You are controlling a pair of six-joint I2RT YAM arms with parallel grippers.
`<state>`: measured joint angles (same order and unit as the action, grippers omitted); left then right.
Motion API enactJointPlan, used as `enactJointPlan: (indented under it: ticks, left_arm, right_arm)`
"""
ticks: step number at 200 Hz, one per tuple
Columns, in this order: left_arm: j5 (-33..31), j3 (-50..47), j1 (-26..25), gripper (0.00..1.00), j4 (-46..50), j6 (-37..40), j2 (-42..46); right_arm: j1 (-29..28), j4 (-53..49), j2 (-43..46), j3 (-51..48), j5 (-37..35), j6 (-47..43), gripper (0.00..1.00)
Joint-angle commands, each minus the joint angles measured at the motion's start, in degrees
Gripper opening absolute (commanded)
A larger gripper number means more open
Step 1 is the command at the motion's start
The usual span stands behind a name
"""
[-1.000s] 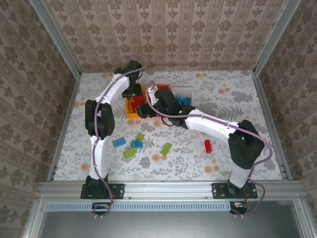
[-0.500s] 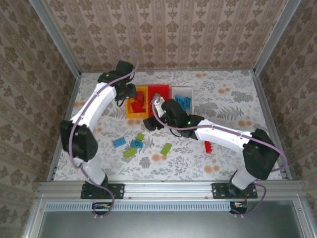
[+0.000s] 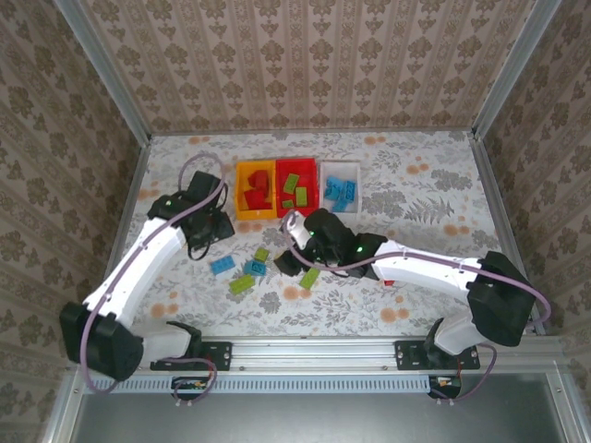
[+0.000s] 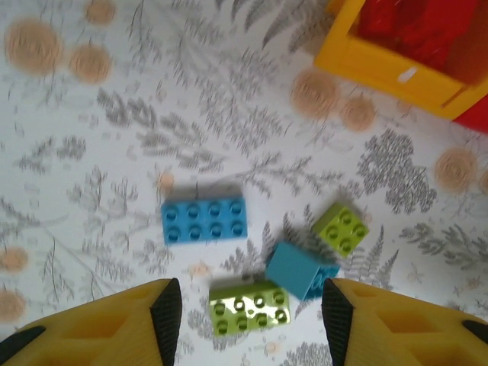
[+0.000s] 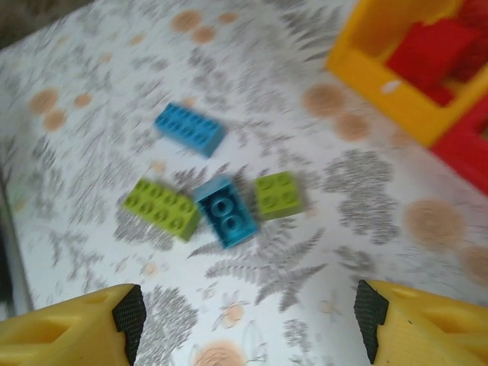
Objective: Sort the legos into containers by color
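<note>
**Loose legos.** On the table, well out to the near-left of the red bin (image 3: 296,162).
- A tight knot of four: a long blue brick (image 4: 204,221), a long green brick (image 4: 250,306), a short blue brick (image 4: 301,271) and a small green square (image 4: 341,229).
- The short blue brick is tipped on an edge and touches the long green one.
- A lone green brick (image 3: 309,277) lies apart, straight out from the red bin's near wall.

**Handling (judged).**
- The bricks look like hard moulded plastic: light, rigid, with glossy sides that may slip.
- The best hold is across the two long flat sides, low beneath the studs.
- The tipped blue brick may roll, and fingers set down among touching neighbours would likely nudge them.

**Left gripper** (image 4: 251,328). Fingers about half open, nothing held. It hangs near-left of the red bin, and the long green brick lies in line with its gap.

**Right gripper** (image 5: 248,324). Fingers spread, nothing held. It hovers over the table on the red bin's near side, close to the lone green brick.

**Containers.**
- The red bin holds green bricks.
- The yellow-orange bin (image 3: 238,194), against its left wall, holds red bricks.
- The white bin (image 3: 341,164), just beside its right wall, holds blue bricks.
</note>
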<state>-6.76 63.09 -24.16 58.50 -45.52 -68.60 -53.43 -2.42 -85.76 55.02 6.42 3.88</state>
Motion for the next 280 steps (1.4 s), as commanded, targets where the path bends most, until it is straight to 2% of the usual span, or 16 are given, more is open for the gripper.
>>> enactJointPlan:
  ticks: [1,42,138,182,233,280]
  left_arm:
    - [2.23,-4.75,-1.1,0.54,2.76,-6.74,4.79]
    - [2.94,-10.15,-1.65,0.53,2.68,-9.81,9.14]
    - [1.71,-8.42,-1.61,0.53,6.26,-9.35,11.93]
    - [1.14,-7.5,-1.59,0.53,7.5,-9.16,12.63]
    - [1.32,-7.58,-1.5,0.53,7.33,-8.99,12.17]
    - [1.48,-7.77,-1.33,0.53,6.89,-8.97,11.75]
  right_arm:
    - [-3.0,-0.34,-5.02,-0.68,4.93,-6.17,0.75]
    - [-4.4,9.29,-13.31,-1.35,0.98,-8.28,0.76]
    - [-3.53,11.66,-28.05,6.12,-4.81,-12.36,0.76]
    - [-3.1,9.51,-32.4,11.75,-1.36,-14.09,0.73]
    - [-3.61,6.67,-35.76,16.74,1.56,-14.43,0.63]
    - [-3.75,6.05,-34.9,16.82,2.51,-13.93,0.32]
